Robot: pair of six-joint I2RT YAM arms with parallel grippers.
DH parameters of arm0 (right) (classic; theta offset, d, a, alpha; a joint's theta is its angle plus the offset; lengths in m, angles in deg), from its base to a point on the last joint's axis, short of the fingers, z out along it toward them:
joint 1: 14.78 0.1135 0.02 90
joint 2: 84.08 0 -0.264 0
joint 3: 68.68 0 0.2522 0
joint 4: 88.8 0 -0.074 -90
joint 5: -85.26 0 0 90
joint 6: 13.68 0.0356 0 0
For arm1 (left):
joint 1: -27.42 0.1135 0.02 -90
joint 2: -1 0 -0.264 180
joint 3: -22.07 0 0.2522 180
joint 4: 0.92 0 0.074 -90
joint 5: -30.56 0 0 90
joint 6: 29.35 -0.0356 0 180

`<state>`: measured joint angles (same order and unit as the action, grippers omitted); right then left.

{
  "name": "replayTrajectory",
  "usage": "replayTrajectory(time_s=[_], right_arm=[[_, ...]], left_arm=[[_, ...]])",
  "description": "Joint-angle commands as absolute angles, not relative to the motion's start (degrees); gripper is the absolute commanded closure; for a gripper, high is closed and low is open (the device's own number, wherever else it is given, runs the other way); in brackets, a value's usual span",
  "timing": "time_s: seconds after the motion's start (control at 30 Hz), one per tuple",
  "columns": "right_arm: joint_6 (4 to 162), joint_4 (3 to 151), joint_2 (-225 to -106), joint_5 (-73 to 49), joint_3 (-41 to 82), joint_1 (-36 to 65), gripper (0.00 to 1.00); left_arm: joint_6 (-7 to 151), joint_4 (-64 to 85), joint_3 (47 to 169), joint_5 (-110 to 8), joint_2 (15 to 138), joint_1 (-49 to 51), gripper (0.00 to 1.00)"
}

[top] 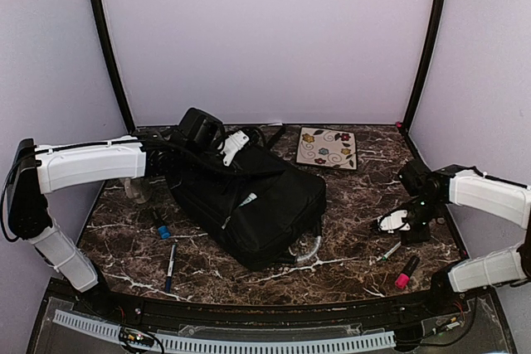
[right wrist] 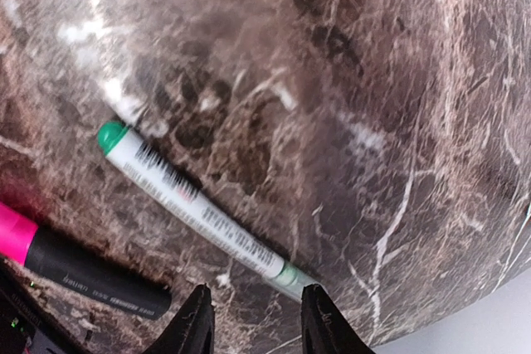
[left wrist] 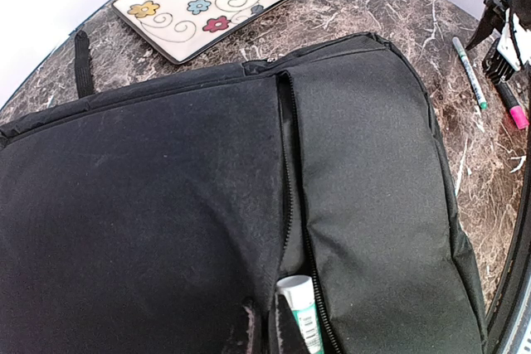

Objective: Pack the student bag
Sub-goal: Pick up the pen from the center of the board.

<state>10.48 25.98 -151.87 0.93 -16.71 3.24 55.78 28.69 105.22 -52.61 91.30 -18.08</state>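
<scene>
Student bag (top: 274, 205), a large black soft fabric rectangular case with zips and straps, lies slantwise on the middle of the dark brown marbled worktop (top: 357, 196) in the top view. Its far-left end is under the white left arm (top: 91, 163), which reaches in from the left edge. Behind the bag to the right, apart from it, sits a square cream plate with a flower pattern (top: 328, 147). Left of the bag lie a short blue-capped marker (top: 162, 227) and, nearer the front edge, a slim dark blue pen (top: 170, 264). The white right arm (top: 489, 192) hangs low over the right side, with a white marker with a green cap (top: 388, 251) and a pink-capped black highlighter (top: 406, 273) just in front of it. From the left wrist, the student bag fills most of the picture, its zip (left wrist: 286, 163) running up the middle and gaping at the near end. The left jaws are together at the bottom edge, dark fingertips (left wrist: 249, 329) over the fabric. A white tube with green print (left wrist: 300, 317) stands in the zip gap just beside them; whether they pinch it I cannot tell. From the right wrist, the right jaws stand apart with nothing gripped above the worktop. The white marker's tail end lies just beyond the black fingertips (right wrist: 195, 325), and the highlighter lies near it on the left, not touching.
</scene>
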Motion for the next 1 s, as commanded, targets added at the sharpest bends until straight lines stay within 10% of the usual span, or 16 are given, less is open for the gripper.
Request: replayTrajectory(time_s=[0.0, 0.97], right_arm=[[12.4, 30.3, -154.6, 2.4, -17.1, 5.8, 0.65], [15.5, 32.9, -162.3, 4.4, -16.1, 8.2, 0.76]], left_arm=[[55.6, 27.1, 105.2, -51.3, 88.3, -17.6, 1.00], [54.9, 27.4, 105.3, -51.3, 88.1, -17.6, 1.00]])
